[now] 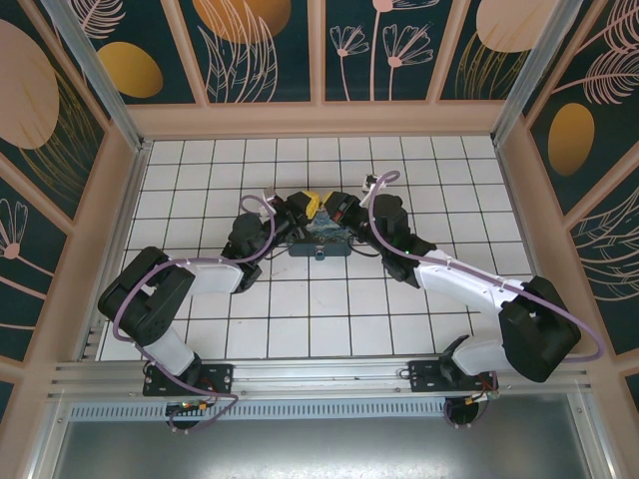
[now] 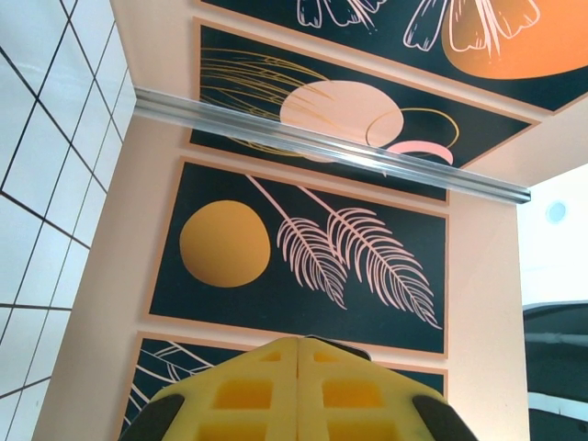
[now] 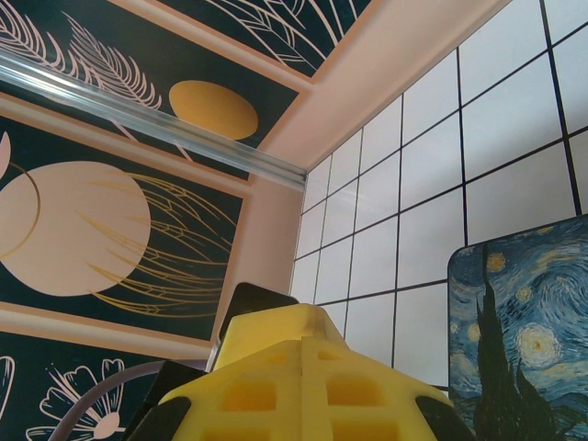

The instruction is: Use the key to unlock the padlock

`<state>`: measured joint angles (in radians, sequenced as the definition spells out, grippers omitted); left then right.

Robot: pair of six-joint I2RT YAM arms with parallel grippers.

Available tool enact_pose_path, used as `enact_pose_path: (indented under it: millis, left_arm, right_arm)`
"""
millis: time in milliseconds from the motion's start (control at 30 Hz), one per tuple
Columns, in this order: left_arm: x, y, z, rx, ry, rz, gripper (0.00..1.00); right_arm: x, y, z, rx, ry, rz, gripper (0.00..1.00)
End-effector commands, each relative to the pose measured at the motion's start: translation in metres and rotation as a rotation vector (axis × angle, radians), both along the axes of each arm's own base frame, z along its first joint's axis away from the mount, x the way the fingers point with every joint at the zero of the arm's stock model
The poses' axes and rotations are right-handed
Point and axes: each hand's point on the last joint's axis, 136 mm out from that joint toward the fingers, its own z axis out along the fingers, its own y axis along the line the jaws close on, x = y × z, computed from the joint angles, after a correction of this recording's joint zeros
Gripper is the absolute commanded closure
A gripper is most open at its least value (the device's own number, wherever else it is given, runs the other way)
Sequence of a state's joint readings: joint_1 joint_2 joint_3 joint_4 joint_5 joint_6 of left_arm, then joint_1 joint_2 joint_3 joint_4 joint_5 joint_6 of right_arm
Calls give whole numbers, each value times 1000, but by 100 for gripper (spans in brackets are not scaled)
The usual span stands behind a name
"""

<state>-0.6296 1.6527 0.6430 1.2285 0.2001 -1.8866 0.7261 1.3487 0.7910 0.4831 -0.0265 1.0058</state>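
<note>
The left gripper (image 2: pixel 299 390) and right gripper (image 3: pixel 303 390), jaws pressed together, meet over the painted box (image 1: pixel 321 241) mid-desk (image 1: pixel 300 319). The padlock and key are too small to pick out, so I judge the unlocking still to do.

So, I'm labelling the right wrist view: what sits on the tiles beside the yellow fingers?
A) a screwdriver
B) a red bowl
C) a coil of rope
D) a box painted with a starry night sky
D: the painted box, dark blue with swirled yellow stars, lies on the white tiles to the right of the right gripper.
</note>
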Motion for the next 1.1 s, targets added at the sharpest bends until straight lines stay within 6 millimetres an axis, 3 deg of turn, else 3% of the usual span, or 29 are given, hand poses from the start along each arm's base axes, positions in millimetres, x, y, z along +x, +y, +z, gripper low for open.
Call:
enact_pose_path:
  millis: [0, 167, 333, 533, 833, 1067]
  left_arm:
    - [-3, 2, 8, -3, -28, 5, 87]
    - [-3, 1, 4, 5, -22, 2, 49]
    - [-4, 0, 2, 13, -17, -3, 35]
    - [-5, 0, 5, 3, -23, -10, 28]
    - [-5, -1, 23, -33, -53, -19, 26]
    - [-5, -1, 23, -37, -53, -17, 26]
  right_arm:
    - [4, -1, 20, 45, -37, -13, 100]
    - [6, 1, 27, 46, -50, -10, 100]
    - [10, 7, 38, 48, -69, 6, 100]
    - [14, 15, 42, 50, -71, 18, 100]
    - [21, 31, 31, 54, -47, 38, 100]
    - [20, 20, 13, 35, -18, 0, 100]
